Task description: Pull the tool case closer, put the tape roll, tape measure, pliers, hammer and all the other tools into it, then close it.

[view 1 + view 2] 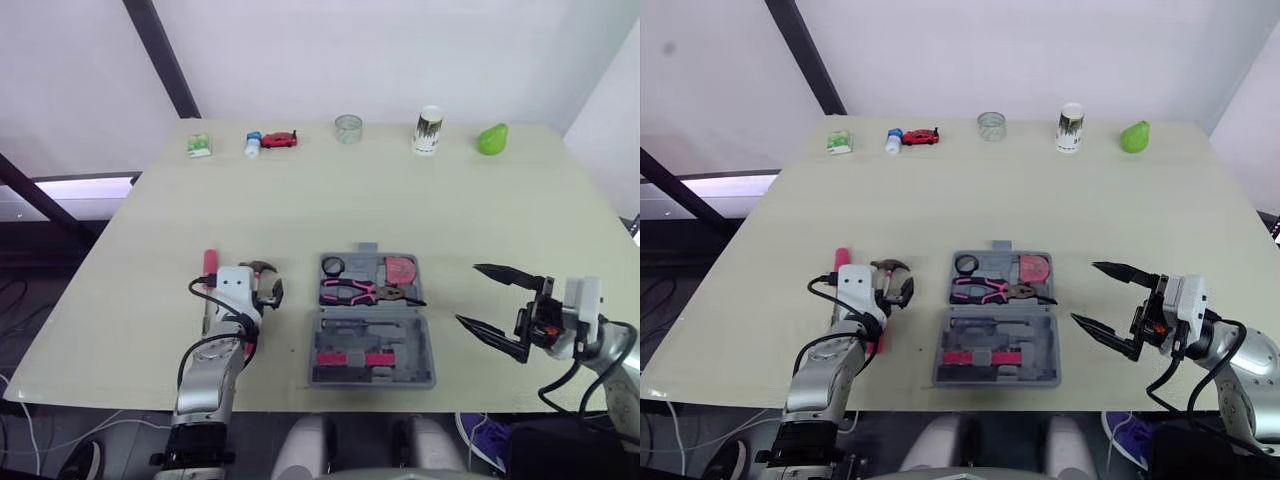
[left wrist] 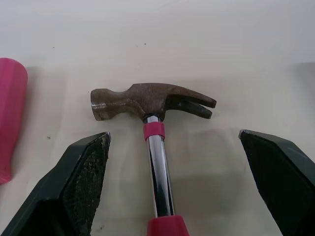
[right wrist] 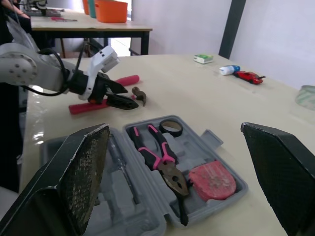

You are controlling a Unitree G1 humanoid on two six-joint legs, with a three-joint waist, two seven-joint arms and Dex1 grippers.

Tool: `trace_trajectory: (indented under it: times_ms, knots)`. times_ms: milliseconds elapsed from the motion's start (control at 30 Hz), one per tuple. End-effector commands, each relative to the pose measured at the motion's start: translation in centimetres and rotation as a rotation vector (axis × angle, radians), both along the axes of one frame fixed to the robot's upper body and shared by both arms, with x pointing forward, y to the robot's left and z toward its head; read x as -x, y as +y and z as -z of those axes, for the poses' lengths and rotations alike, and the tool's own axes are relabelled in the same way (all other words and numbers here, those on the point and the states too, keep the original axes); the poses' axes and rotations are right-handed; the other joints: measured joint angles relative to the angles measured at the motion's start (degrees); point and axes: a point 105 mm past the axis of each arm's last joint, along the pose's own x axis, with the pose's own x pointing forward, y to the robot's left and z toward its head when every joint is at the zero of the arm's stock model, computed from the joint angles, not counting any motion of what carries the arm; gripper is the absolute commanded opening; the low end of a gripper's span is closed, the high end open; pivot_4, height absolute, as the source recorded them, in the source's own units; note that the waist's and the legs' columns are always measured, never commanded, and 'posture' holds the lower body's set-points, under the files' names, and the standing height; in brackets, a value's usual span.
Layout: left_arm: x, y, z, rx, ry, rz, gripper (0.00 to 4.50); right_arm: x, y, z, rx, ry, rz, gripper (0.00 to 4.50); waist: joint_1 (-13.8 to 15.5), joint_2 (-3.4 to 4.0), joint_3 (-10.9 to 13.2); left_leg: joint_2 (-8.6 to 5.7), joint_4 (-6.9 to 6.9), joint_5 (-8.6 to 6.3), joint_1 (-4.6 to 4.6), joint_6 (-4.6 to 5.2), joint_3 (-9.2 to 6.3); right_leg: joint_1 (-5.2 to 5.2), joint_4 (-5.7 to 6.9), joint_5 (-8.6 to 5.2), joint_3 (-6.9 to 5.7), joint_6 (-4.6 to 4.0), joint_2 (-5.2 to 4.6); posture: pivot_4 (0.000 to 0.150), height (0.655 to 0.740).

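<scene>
Flanking hammer (image 2: 147,101): pink handle (image 2: 10,118), tool case (image 1: 372,376).

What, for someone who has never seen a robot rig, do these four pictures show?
A two-armed humanoid robot stands at a table. The two wide pictures come from cameras in its head, looking down. The two close ones come from cameras on its wrists. On the table lies an open case holding pliers, a tape roll and a tape measure. The left gripper is open, its fingers either side of a hammer lying on the table. The right gripper is open and empty, beside the case. Nothing is held.
</scene>
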Motion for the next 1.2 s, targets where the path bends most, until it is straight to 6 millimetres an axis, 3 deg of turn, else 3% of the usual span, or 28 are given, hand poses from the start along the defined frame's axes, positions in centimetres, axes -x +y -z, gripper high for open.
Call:
trace_trajectory:
  times_ms: [33, 300, 633, 733, 833, 1200]
  knots:
    - [-0.2, 0.3, 0.6, 0.011, 0.01, -0.042, 4.46, 1.0, 0.7, -1.0, 0.0, 0.017, -0.074, 4.5, 0.08, 0.0, 0.0, 0.0, 0.0, 0.0, 0.01, 0.0, -0.01, 0.02, 0.01, 0.0, 0.0, 0.0, 0.0, 0.15, 0.74]
    - [-0.2, -0.9, -0.2, 0.047, -0.056, -0.026, 4.46, 1.2, 0.8, -1.5, 0.031, 0.046, -0.099, 4.5, 0.05, 0.0, 0.0, 0.0, 0.03, 0.0, 0.05, 0.0, -0.05, 0.11, -0.02, 0.0, -0.02, 0.0, 0.0, 0.15, 0.74]
    - [-0.3, -0.1, 0.0, -0.004, -0.051, -0.066, 4.46, 0.6, 1.2, -1.7, 0.021, 0.017, -0.081, 4.5, 0.07, -0.03, 0.01, -0.02, 0.04, 0.0, 0.02, 0.0, -0.06, 0.11, -0.05, 0.0, -0.06, 0.01, 0.01, 0.15, 0.74]
    - [-0.3, 0.1, 0.3, 0.005, -0.024, -0.076, 3.84, 0.6, 1.3, -1.8, 0.02, 0.015, -0.079, 4.5, 0.03, -0.02, 0.01, -0.02, 0.04, 0.0, 0.03, 0.0, -0.05, 0.11, -0.04, 0.0, -0.09, 0.01, 0.03, 0.15, 0.74]
    - [-0.3, 0.2, 0.3, 0.018, -0.013, -0.086, 2.52, 0.7, 1.3, -1.7, 0.022, 0.015, -0.079, 4.5, 0.03, -0.02, 0.01, -0.02, 0.04, 0.0, 0.04, 0.0, -0.05, 0.11, -0.04, 0.0, -0.11, 0.02, 0.04, 0.15, 0.74]
    - [-1.0, 0.6, 0.1, 0.048, 0.045, -0.102, 2.52, 0.7, 1.2, -1.6, 0.021, 0.011, -0.069, 4.5, 0.01, -0.02, 0.01, -0.02, 0.04, 0.0, 0.05, 0.0, -0.05, 0.11, -0.02, 0.01, -0.15, 0.02, 0.08, 0.15, 0.74]
